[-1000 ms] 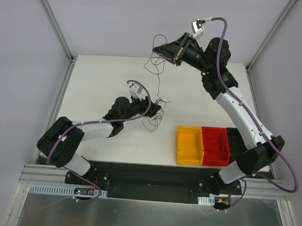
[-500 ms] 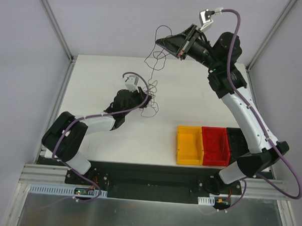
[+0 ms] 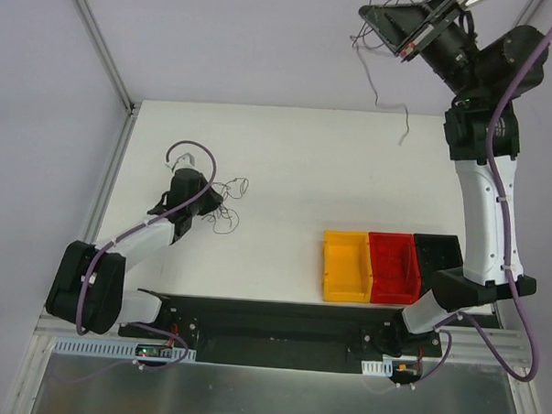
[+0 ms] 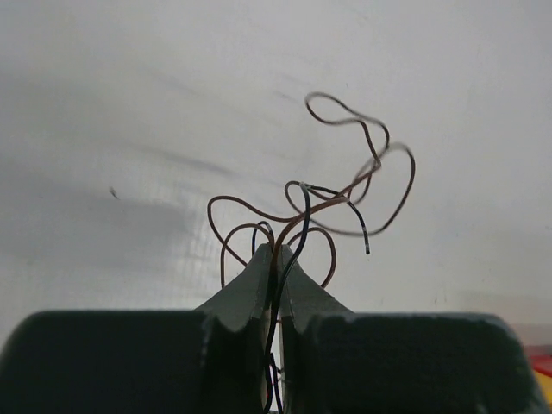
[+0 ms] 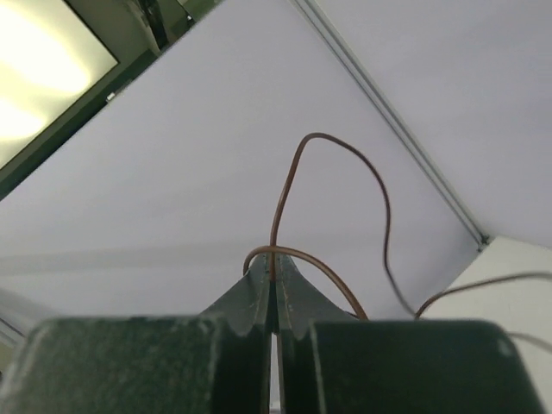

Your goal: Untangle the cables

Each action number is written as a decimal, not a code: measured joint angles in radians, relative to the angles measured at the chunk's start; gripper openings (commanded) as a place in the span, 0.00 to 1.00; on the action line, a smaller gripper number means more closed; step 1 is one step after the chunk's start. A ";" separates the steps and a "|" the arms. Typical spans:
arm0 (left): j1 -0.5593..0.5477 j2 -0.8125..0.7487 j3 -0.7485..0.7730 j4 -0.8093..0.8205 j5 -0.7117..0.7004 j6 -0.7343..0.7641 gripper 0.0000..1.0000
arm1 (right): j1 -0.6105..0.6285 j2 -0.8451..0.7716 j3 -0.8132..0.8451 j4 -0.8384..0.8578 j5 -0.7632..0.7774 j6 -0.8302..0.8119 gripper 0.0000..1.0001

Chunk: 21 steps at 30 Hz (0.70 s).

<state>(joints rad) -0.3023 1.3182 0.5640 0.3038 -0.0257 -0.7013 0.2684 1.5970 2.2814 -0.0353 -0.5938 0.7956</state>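
The cables lie in two parts. A small tangle (image 3: pixel 227 197) of brown and black wires rests on the white table (image 3: pixel 351 174), and my left gripper (image 3: pixel 206 205) is shut on its left side. In the left wrist view the fingertips (image 4: pixel 259 267) pinch a brown and a black strand, while the tangle's loops (image 4: pixel 345 194) curl beyond them. My right gripper (image 3: pixel 367 15) is raised high at the back right, shut on a single brown cable (image 3: pixel 376 92) that hangs loose down toward the table. The right wrist view has this cable (image 5: pixel 293 172) arching up from the closed gripper (image 5: pixel 274 261).
A yellow bin (image 3: pixel 345 265), a red bin (image 3: pixel 394 265) and a black bin (image 3: pixel 436 252) stand side by side at the table's near right. Metal frame posts (image 3: pixel 100 43) rise at the table's back corners.
The left gripper closed on the tangle and drew it left. The right gripper rose up and to the right, and its brown cable came away from the tangle.
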 measured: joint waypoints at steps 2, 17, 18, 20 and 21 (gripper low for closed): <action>0.033 -0.028 0.044 -0.077 -0.007 0.000 0.00 | 0.001 -0.023 -0.090 0.016 -0.019 0.000 0.00; 0.147 0.007 0.293 -0.290 0.381 0.140 0.00 | 0.040 -0.473 -0.949 -0.340 -0.016 -0.412 0.00; 0.148 0.019 0.307 -0.304 0.417 0.148 0.00 | 0.046 -0.534 -0.971 -0.377 -0.015 -0.452 0.00; 0.147 0.033 0.329 -0.319 0.484 0.159 0.00 | 0.050 -0.645 -1.001 -0.439 -0.013 -0.523 0.00; 0.147 0.038 0.338 -0.322 0.517 0.161 0.00 | 0.050 -0.680 -1.011 -0.460 -0.013 -0.549 0.01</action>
<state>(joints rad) -0.1551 1.3563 0.9024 -0.0181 0.4908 -0.5404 0.3180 0.9169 1.2701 -0.4950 -0.6064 0.2470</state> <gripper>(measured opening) 0.008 0.009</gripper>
